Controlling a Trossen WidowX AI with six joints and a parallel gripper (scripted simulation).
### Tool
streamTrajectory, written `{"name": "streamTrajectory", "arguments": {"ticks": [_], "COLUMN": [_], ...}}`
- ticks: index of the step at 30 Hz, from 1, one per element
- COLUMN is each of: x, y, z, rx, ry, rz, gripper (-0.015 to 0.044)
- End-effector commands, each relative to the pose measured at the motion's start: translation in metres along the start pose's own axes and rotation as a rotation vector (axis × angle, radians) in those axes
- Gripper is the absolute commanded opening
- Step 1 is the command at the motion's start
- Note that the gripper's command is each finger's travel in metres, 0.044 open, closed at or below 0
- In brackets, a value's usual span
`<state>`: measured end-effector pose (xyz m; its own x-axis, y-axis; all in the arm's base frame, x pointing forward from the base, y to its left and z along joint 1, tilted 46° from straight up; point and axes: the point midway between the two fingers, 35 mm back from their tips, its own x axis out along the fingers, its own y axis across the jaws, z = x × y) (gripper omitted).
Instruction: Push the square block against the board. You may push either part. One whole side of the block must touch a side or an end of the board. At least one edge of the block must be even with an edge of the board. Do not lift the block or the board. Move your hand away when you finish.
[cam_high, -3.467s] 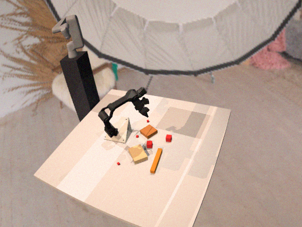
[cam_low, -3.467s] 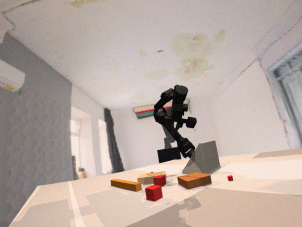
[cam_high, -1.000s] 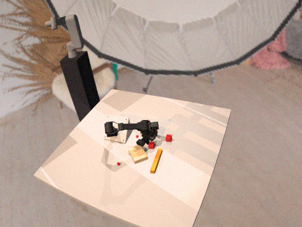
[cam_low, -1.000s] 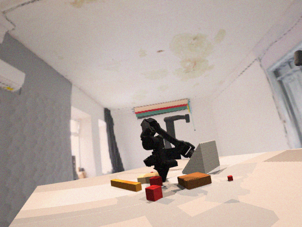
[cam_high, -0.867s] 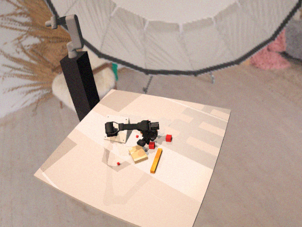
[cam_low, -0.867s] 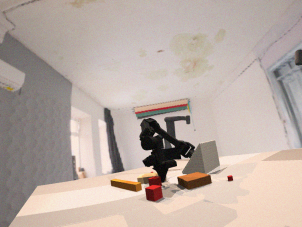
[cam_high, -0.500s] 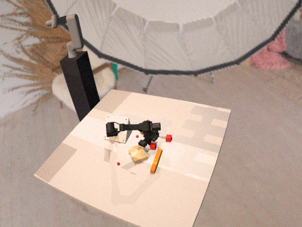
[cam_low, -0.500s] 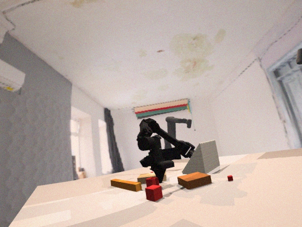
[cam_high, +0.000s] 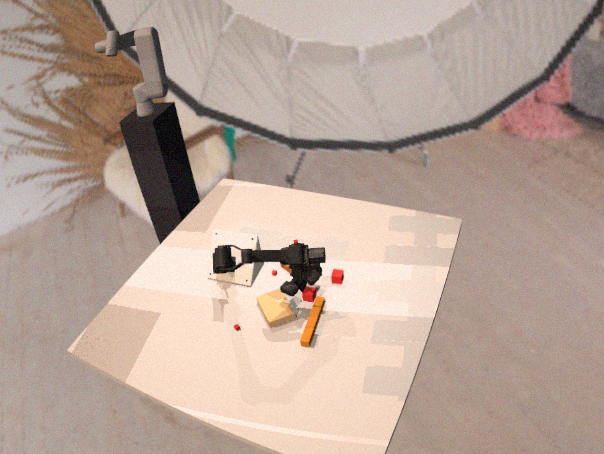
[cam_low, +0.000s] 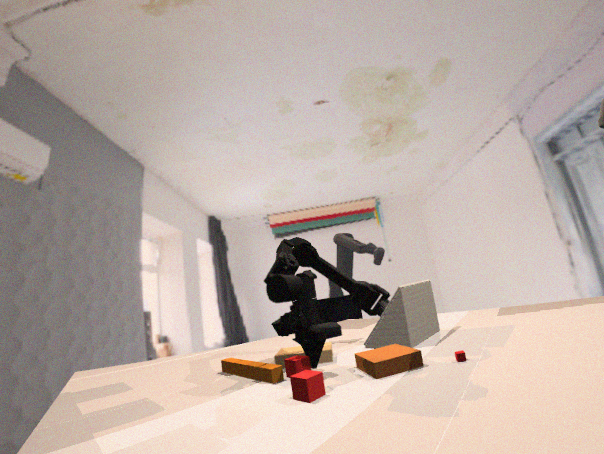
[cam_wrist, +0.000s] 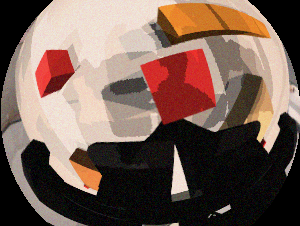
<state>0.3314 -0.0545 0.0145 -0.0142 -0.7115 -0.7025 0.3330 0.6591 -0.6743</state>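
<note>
Beside the near end of the orange board (cam_high: 312, 321) (cam_low: 252, 370) (cam_wrist: 215, 21), you have the red square block (cam_high: 309, 294) (cam_low: 297, 366) (cam_wrist: 181, 86), close but with a narrow gap and turned a little out of line. You look to be in the pushing step, with contact yet to be made. Your next move probably calls for a short, low nudge toward the board, squaring one face and matching an edge. Your gripper (cam_high: 301, 290) (cam_low: 314, 365) (cam_wrist: 169, 118) is closed on nothing, and the block sits just ahead of its fingertips, outside them.
</note>
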Motion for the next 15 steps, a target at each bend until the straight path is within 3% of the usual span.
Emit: {"name": "streamTrajectory", "arguments": {"ticks": [1,15], "x": [0.003,0.004], "y": [0.001,0.000], "z": [0.003,0.019], "rx": [-0.013,-0.012], "ry": [0.007,0.006], "rz": [-0.008,-0.009], "gripper": [0.0000,0.0000]}}
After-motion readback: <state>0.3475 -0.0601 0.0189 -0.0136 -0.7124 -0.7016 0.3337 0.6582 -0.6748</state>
